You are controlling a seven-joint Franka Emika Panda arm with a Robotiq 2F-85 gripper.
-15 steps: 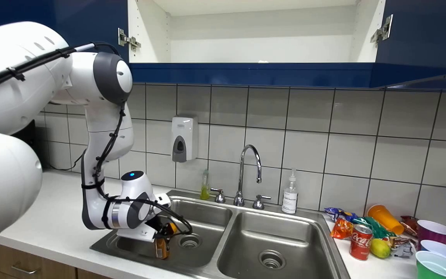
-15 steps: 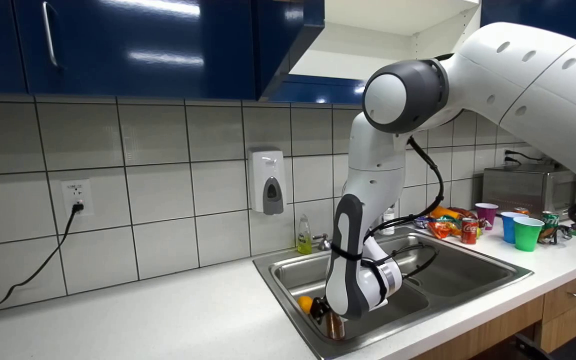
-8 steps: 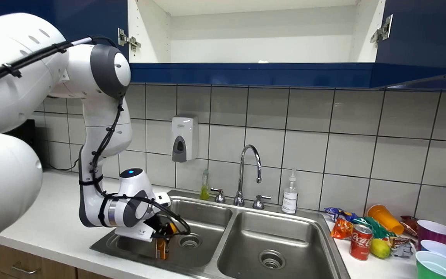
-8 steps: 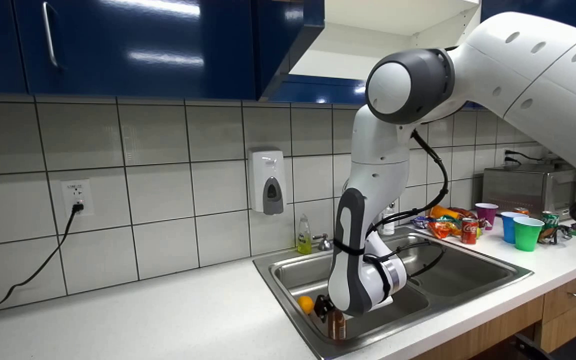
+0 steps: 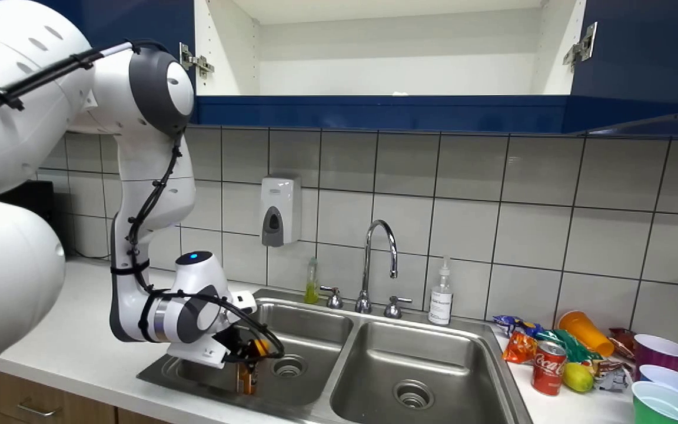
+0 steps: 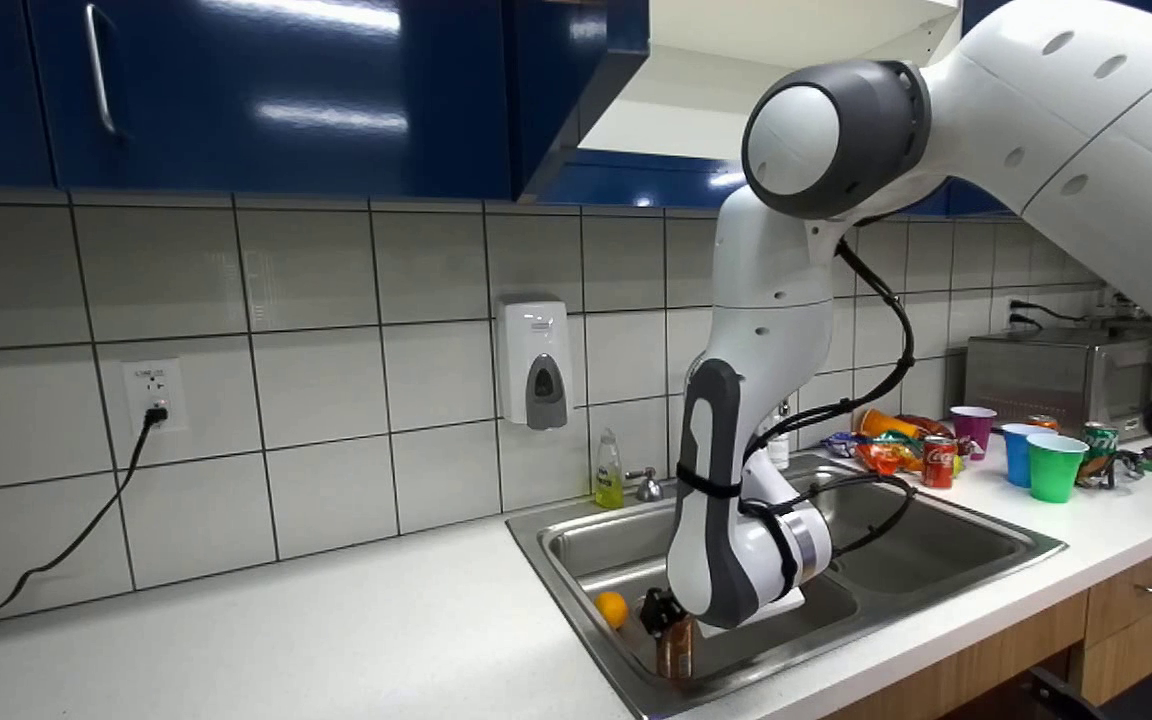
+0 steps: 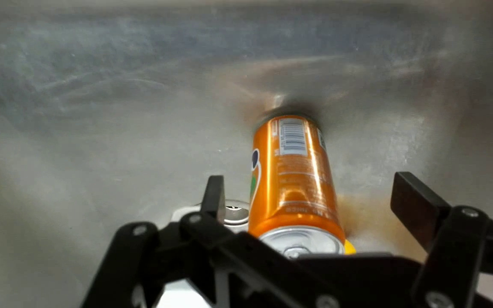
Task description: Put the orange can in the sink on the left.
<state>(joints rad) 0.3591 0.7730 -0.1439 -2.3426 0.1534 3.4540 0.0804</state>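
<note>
At the claw (image 7: 314,192): the fingers (image 7: 415,209) are standing spread at three and nine o'clock of the orange can (image 7: 295,175) in the wrist view, a gap showing on each side.
Orange can: it is standing upright between those fingers, its lid (image 7: 302,239) facing six o'clock there; in an exterior view it is sitting inside the sink (image 5: 497,359), in the basin (image 5: 315,347) at nine o'clock of the divider (image 5: 342,362).
Drain (image 5: 289,367): it is lying near the can, between two and three o'clock in an exterior view.
Round orange fruit (image 6: 612,609): it is resting in the same basin, at ten o'clock of the can in an exterior view.
Arm (image 6: 771,290): it is hanging over that basin in both exterior views.
Faucet (image 5: 364,303): it is rising from the sink's back edge, toward twelve o'clock.
Soap bottle (image 5: 311,290) and pump bottle (image 5: 441,303): they are standing at nine and three o'clock of the faucet base.
Counter (image 5: 83,318): at three o'clock of the sink in an exterior view, a red Coca-Cola can (image 5: 549,370), a yellow-green fruit (image 5: 578,378), snack bags (image 5: 520,347) and cups (image 5: 657,412) are crowding together.
</note>
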